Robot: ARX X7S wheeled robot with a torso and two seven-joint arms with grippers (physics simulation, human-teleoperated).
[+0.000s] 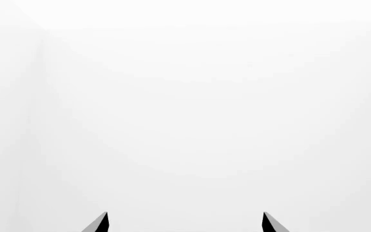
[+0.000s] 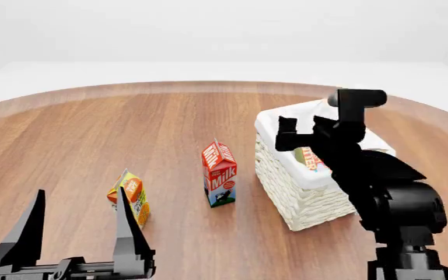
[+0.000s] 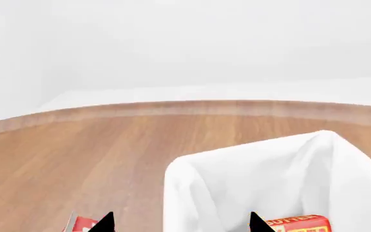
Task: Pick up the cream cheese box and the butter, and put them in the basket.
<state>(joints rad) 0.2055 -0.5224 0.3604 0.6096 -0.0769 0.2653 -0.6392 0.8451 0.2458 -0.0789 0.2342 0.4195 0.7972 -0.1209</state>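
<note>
The white wicker basket (image 2: 305, 201) stands at the table's right and shows as a white liner in the right wrist view (image 3: 263, 169). The butter (image 2: 310, 158) lies inside it, its red-orange end also showing in the right wrist view (image 3: 299, 224). My right gripper (image 2: 303, 129) hovers over the basket's near-left part, open and empty; its tips also show in the right wrist view (image 3: 180, 222). My left gripper (image 2: 80, 230) is open and empty at the front left; its wrist view (image 1: 185, 223) shows only white. The cream cheese box is out of view.
A red-and-white milk carton (image 2: 220, 173) stands left of the basket, and its top shows in the right wrist view (image 3: 79, 224). An orange juice carton (image 2: 130, 195) stands farther left, near my left gripper. The round wooden table's (image 2: 130, 128) far edge curves behind.
</note>
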